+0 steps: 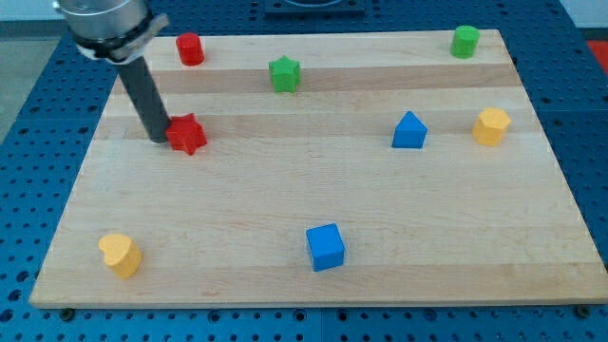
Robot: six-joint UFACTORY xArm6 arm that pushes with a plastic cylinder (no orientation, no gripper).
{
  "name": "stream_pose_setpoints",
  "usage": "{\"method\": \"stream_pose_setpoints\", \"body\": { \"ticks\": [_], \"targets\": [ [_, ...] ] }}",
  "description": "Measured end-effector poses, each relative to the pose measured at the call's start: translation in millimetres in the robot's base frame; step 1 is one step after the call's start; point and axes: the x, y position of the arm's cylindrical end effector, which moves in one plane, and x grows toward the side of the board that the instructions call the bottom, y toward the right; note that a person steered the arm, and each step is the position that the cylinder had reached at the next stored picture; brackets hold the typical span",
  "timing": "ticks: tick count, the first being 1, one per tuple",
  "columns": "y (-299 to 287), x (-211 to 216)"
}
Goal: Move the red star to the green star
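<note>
At the view's far left, near the bottom edge of the wooden board (285,237), I see a yellow block (120,255) with a rounded, heart-like shape. Up from it, my tip (159,139) rests on the board, the dark rod slanting up toward the view's top left. There is no pincer on this arm, only the rod, so it has hold of nothing; my tip sits right against the left side of the red star (187,133), touching it or very nearly so. Above that, close to the board's top edge, stands a red cylinder (190,48).

Further right and higher than the red star sits the green star (284,73), well apart from it, toward the view's upper right of it. Near the bottom middle lies a blue cube (326,246). Right of centre is a blue triangular block (409,130), then a green cylinder (465,41) at the top right, and a yellow block (491,125) near the right edge.
</note>
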Motion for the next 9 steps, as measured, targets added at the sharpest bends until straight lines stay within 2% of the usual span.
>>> {"method": "stream_pose_setpoints", "body": {
  "ticks": [1,2,3,5,9],
  "targets": [
    [20,5],
    [20,47],
    [27,70],
    [52,24],
    [62,-58]
  ]
}}
